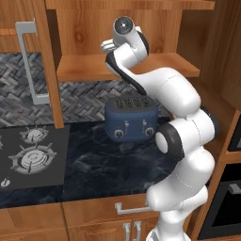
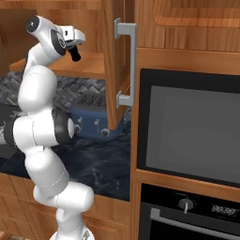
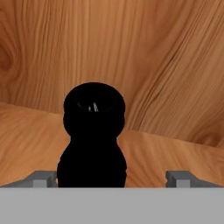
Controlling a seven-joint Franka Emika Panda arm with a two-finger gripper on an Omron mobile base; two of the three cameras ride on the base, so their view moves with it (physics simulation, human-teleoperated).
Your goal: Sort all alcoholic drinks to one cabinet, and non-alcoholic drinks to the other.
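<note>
Two grey fingertips (image 3: 43,178) of the gripper (image 3: 112,178) rise at the bottom of the hand view, far from each other, so the pincer stands wide apart and clamps nothing. Between them, closer to the left tip, is the black bottle (image 3: 92,138), seen from above its cap. It leans at a slant over the wooden shelf (image 3: 175,157) and no tip touches it as far as I can see. Behind it is the wooden back wall of the cabinet.

From the right base view the gripper (image 2: 75,41) reaches into the open upper cabinet, and the black bottle (image 2: 75,55) shows just under the hand, over the shelf (image 2: 91,65). The cabinet door (image 2: 117,65) with its grey handle (image 2: 127,65) stands open beside it.

From the left base view the arm (image 1: 174,122) bends over the dark counter (image 1: 108,169), and a blue toaster (image 1: 131,120) stands below the shelf (image 1: 84,68).
</note>
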